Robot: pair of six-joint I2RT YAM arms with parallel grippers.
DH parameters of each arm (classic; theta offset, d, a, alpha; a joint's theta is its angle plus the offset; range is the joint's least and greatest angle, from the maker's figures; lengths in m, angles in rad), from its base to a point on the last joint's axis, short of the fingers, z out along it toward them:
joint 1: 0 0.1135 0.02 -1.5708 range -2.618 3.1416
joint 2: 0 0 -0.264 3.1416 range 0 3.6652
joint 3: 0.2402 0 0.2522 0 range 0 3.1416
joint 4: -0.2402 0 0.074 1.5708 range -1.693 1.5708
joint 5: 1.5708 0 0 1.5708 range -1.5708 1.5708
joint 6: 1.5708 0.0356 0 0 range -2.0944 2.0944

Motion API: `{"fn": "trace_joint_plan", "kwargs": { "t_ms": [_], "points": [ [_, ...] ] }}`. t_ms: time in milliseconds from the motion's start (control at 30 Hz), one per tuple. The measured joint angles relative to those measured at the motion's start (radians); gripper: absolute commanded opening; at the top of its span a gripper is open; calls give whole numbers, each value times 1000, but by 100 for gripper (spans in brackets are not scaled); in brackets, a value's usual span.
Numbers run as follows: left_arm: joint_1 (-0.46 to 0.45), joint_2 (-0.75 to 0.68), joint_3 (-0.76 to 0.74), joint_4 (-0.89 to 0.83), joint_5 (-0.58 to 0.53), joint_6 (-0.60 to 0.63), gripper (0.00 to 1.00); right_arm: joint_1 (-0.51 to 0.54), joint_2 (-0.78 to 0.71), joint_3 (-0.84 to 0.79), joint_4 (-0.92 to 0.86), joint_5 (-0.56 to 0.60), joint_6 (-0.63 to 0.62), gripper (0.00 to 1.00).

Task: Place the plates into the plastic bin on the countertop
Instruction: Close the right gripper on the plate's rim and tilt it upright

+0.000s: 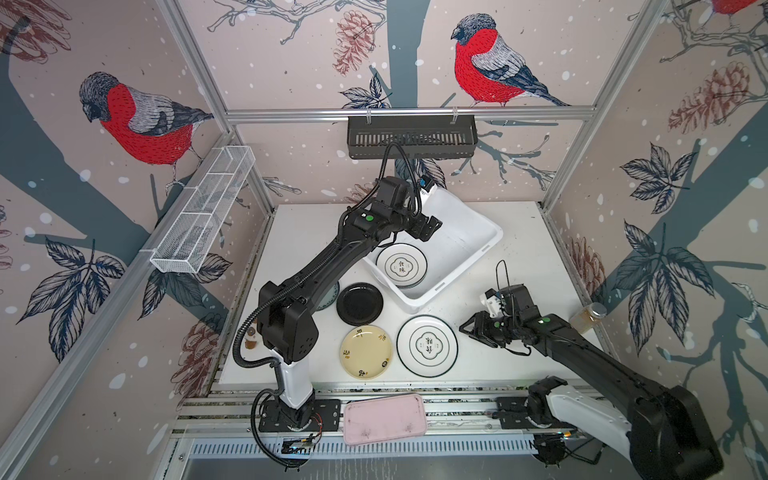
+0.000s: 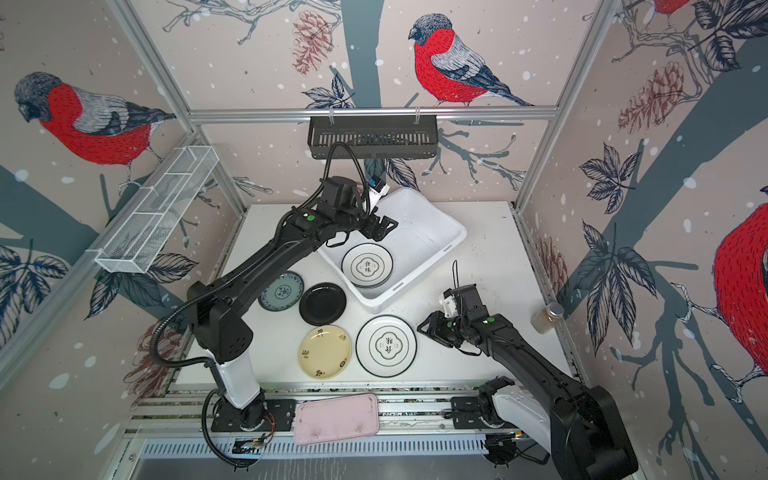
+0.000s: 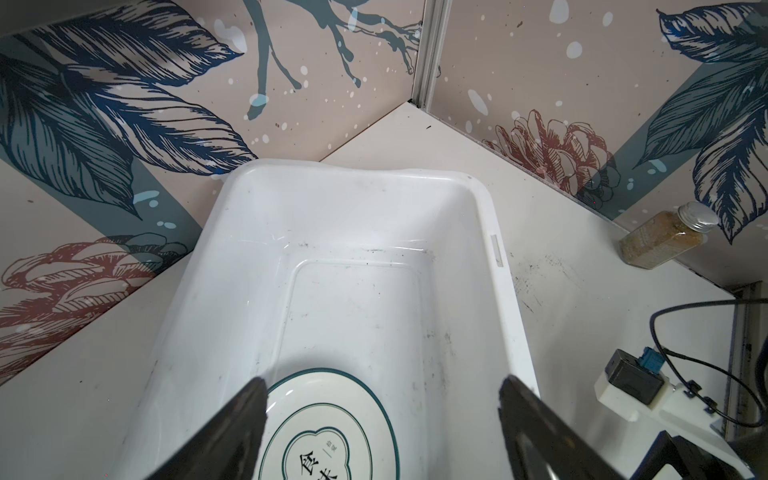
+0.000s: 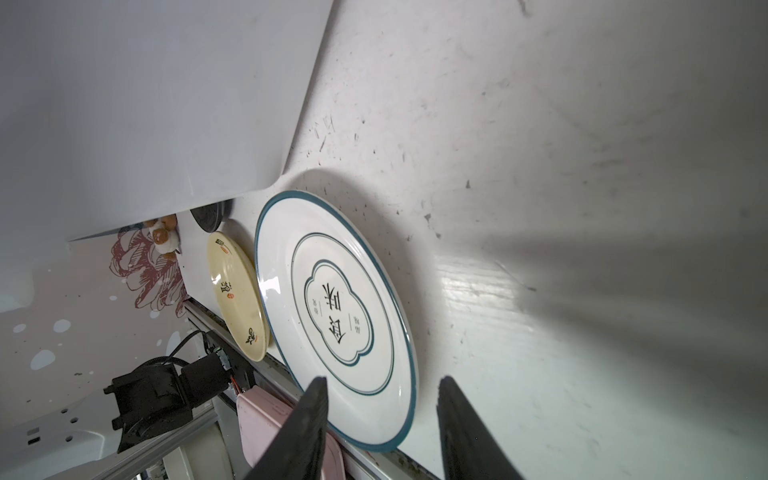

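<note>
The plastic bin [image 1: 471,237] [image 2: 432,235] [image 3: 374,216] sits askew at the back of the countertop [image 1: 519,253]. Inside it lies a stack topped by a black-rimmed emblem plate [image 1: 401,266] [image 3: 328,428]. My left gripper [image 1: 428,228] [image 3: 382,382] hangs open above that stack with nothing in it. On the countertop lie a black plate [image 1: 360,304], a pale yellow plate [image 1: 366,352] [image 4: 237,286], a second emblem plate [image 1: 427,345] [image 4: 336,307] and a teal plate [image 2: 281,291], partly under the left arm. My right gripper [image 1: 465,330] [image 4: 384,380] is open and empty beside the emblem plate's right rim.
A lidded jar [image 1: 588,318] [image 3: 665,239] stands at the right wall. A pink tray [image 1: 384,419] rests on the front rails. A black slotted basket [image 1: 411,137] hangs on the back wall. On the left wall is a white wire shelf [image 1: 203,212].
</note>
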Motion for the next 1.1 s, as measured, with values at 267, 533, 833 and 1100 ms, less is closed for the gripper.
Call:
{"fn": "trace_joint_plan", "kwargs": {
  "t_ms": [267, 533, 833, 1100],
  "points": [
    [-6, -14, -6, -4, 16, 1, 89, 61, 66, -9, 42, 2, 2, 43],
    [-6, -33, -32, -6, 15, 5, 89, 122, 196, 45, 55, 27, -8, 41],
    [-6, -47, -47, -11, 7, 22, 89, 149, 318, 98, 67, 68, -48, 34],
    [-6, -59, -66, -11, -7, 22, 89, 153, 343, 110, 61, 89, -63, 25]
  ]
}}
